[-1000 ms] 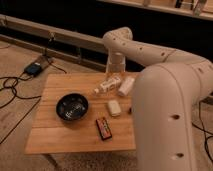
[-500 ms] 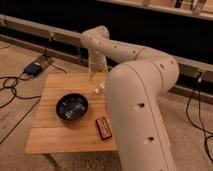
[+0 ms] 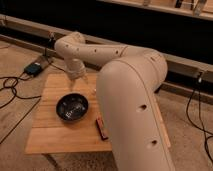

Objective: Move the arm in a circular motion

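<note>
The cream-white arm [image 3: 131, 95] fills the right and middle of the camera view. Its thick near segment rises from the bottom edge, and a thinner segment with dark screw holes [image 3: 95, 50] reaches left over the back of the wooden table [image 3: 50, 132]. The wrist bends down at the table's far left part. The gripper [image 3: 76, 76] hangs there, above the table surface just behind a black bowl [image 3: 72, 107]. It holds nothing that I can see.
A dark red flat packet [image 3: 101, 129] lies on the table next to the arm's near segment. Black cables [image 3: 12, 85] and a small box [image 3: 34, 68] lie on the floor left. A dark wall ledge runs behind. Another cable [image 3: 192, 107] hangs right.
The arm has swept left across the table. The gripper moved from the table's back right to its back left. The near segment now hides the white items seen earlier.
</note>
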